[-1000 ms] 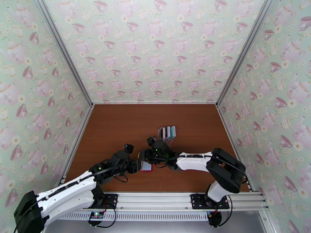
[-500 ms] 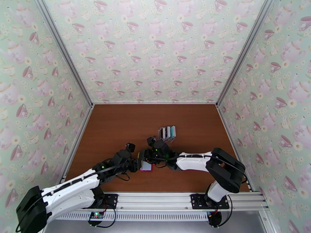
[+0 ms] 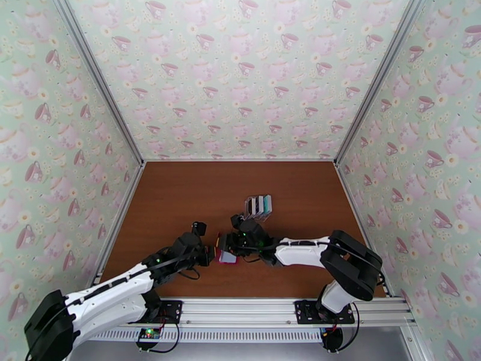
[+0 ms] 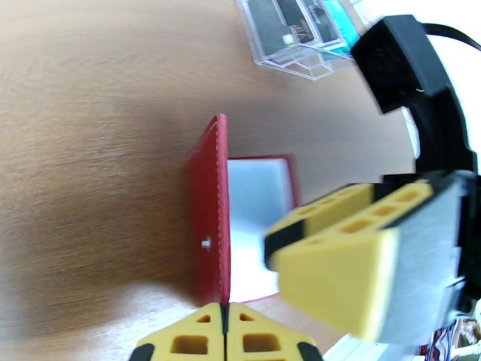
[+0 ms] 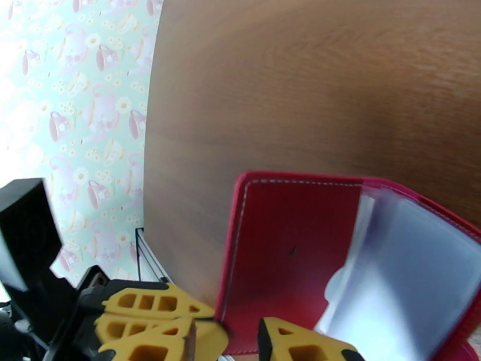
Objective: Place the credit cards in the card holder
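- Low on the brown table (image 3: 180, 194), just below the middle of the overhead view, the wallet (image 3: 227, 259) is found at the same spot as a second ago.
- Since then the left gripper (image 4: 223, 309) has been closed completely; the edge of the wallet's red cover is seen pinched in it and stood upright.
- The right gripper (image 5: 227, 335) is held narrowly apart beside it, over the pale inside; nothing is seen pinched in it.
- It is judged that the wallet is now being kept open for loading, though no card has yet been picked up.
- The clear rack (image 4: 294, 61) is seen near the wallet, toward the top of the left wrist view, with the cards (image 4: 282, 22) stood in it.
- The wallet is shown red outside, stitched along the rim, and pale grey-blue inside, with clear pockets.
- A small metal stud (image 4: 206, 242) is seen on the raised cover.
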